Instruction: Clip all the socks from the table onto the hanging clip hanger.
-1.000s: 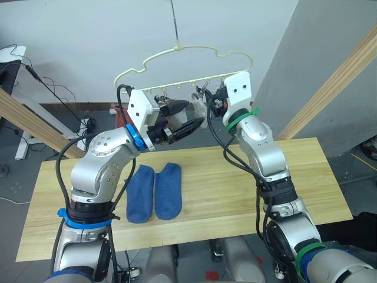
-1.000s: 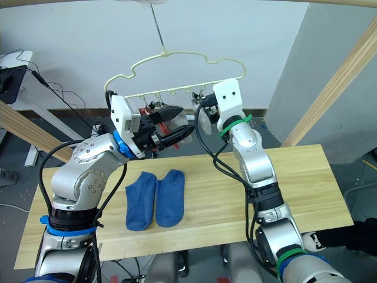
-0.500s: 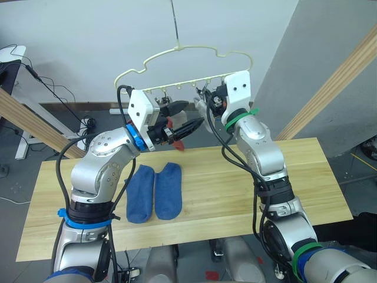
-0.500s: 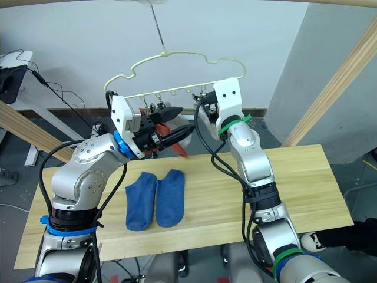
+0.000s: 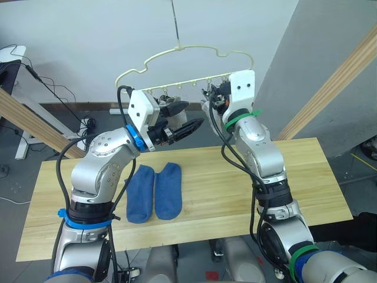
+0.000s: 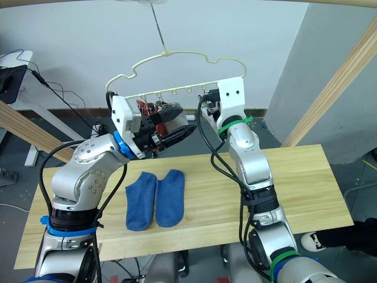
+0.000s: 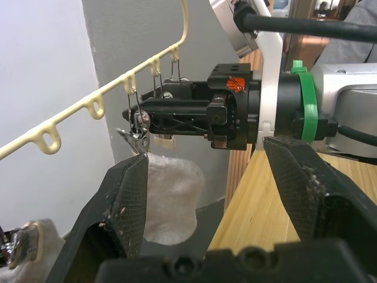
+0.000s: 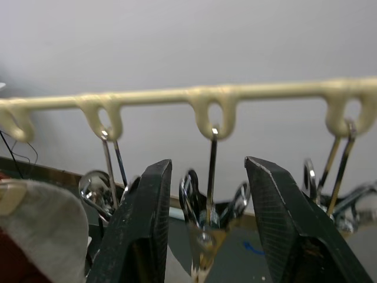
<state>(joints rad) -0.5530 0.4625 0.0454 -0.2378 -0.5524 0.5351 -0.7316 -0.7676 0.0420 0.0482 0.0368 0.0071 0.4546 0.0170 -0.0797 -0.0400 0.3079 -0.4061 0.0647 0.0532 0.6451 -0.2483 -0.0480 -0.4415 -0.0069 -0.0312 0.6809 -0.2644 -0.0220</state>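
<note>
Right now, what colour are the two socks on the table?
Blue socks, best in the left eye view.

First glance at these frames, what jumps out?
Both hands, left hand and right hand, are raised at the pale yellow clip hanger above the table. The right hand's fingers straddle a metal clip. Two blue socks lie side by side on the table.

The left gripper (image 7: 209,194) has its black fingers (image 7: 126,200) spread wide. Between them hangs a light grey sock (image 7: 171,197) from a metal clip (image 7: 136,132) on the pale yellow clip hanger (image 7: 106,97). The right gripper (image 7: 138,121) reaches that clip, above the wooden table (image 7: 247,206).
</note>
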